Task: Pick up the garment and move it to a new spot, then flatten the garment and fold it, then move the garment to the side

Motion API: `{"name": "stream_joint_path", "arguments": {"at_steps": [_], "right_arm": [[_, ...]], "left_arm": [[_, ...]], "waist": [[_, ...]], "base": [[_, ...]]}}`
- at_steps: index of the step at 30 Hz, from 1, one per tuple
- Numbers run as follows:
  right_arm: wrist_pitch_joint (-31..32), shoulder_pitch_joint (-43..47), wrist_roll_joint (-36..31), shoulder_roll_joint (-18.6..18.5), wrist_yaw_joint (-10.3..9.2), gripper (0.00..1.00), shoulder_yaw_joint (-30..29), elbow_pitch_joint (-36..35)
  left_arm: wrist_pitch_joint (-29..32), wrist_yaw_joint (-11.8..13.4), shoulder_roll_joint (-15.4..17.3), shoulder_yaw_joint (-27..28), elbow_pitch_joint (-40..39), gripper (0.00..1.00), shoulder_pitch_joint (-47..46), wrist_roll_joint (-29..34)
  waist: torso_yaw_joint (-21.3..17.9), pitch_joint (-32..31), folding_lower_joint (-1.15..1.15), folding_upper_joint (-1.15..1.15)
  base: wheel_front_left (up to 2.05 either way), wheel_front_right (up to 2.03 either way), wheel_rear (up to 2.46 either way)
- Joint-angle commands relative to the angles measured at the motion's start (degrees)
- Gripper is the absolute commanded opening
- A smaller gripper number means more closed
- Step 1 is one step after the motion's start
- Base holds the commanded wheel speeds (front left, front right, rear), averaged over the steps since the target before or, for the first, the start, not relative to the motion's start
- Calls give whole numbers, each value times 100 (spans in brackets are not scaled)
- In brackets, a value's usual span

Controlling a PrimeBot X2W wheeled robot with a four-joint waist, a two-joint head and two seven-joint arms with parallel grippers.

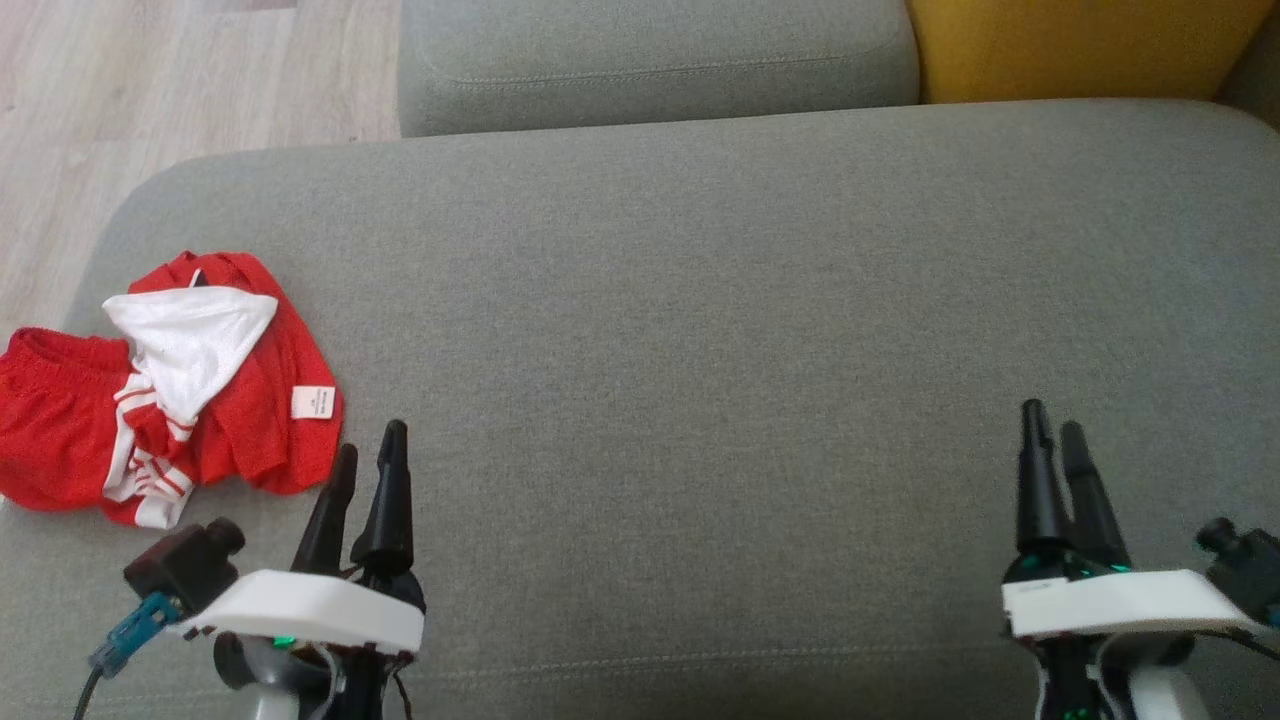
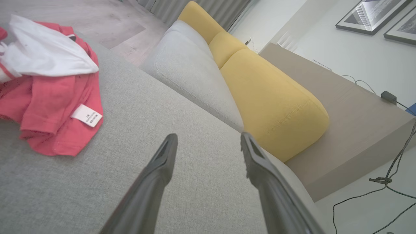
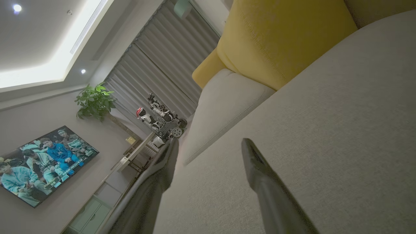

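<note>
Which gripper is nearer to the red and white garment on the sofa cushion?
The left. The left gripper is just beside the garment, not touching it. The right gripper is far off across the grey cushion.

The left gripper point(image 1: 370, 440) and right gripper point(image 1: 1051, 417) each carried two long, tapered black fingers. A white moulded shell point(image 1: 310, 605) capped each wrist. A small black camera point(image 1: 185, 565) sat beside the left shell, served by a dark cable point(image 1: 88, 692) through a blue connector point(image 1: 130, 630) (the right wrist bore a matching camera point(image 1: 1240, 560)). Green indicator lights point(image 1: 285, 640) glowed beneath the shells.
</note>
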Motion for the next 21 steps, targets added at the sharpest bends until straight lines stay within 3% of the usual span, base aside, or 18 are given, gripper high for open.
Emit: {"name": "stream_joint_path", "arguments": {"at_steps": [1, 7, 21], "right_arm": [[-107, -248, -315, -55, 26, 100, 197, -210], [-208, -319, -823, -173, 28, 100, 513, -239], [-426, -99, -1945, -55, 33, 100, 392, -543]], "left_arm": [[-87, -20, 65, 59, -273, 100, -152, 244], [-187, -24, 71, -7, -367, 100, -158, 718], [-405, 200, 80, -202, -621, 100, -103, 1724]], "waist": [[0, 9, 0, 0], [32, 40, 0, 0], [60, 50, 0, 0]], "base": [[0, 0, 0], [0, 0, 0], [0, 0, 0]]}}
